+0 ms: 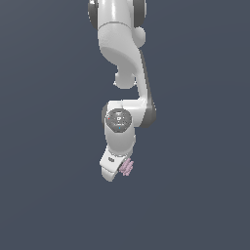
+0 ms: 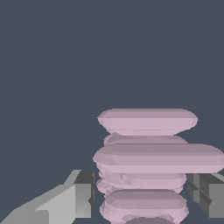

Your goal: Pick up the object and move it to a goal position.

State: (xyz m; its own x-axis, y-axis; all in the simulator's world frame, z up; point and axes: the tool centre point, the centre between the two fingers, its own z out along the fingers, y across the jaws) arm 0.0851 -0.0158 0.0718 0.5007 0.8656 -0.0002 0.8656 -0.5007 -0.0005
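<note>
A: Where is the object [image 1: 127,167] relative to the gripper [image 1: 117,172]?

B: Right at the gripper's tip. In the exterior view the small pale pink cluster sticks out from the gripper's lower end, toward the exterior view's right, touching the white housing.

A: And the jaws?

B: The wrist view shows a grey finger [image 2: 83,194] on one side of the stacked pink ridges [image 2: 148,162] and a second finger [image 2: 208,192] on the other. Both sit just clear of the lower ridges, so the jaws look open around the object, with background showing in a narrow gap on each side.

A: Does anything crowd the gripper?

B: Only the arm [image 1: 122,53] itself, rising above the gripper to the frame's upper edge. Around the gripper on every other side lies plain dark blue-grey background [image 1: 44,195], with open room below it and to both sides. No surface edge or shadow shows, so I cannot tell whether the gripper is near any ground
</note>
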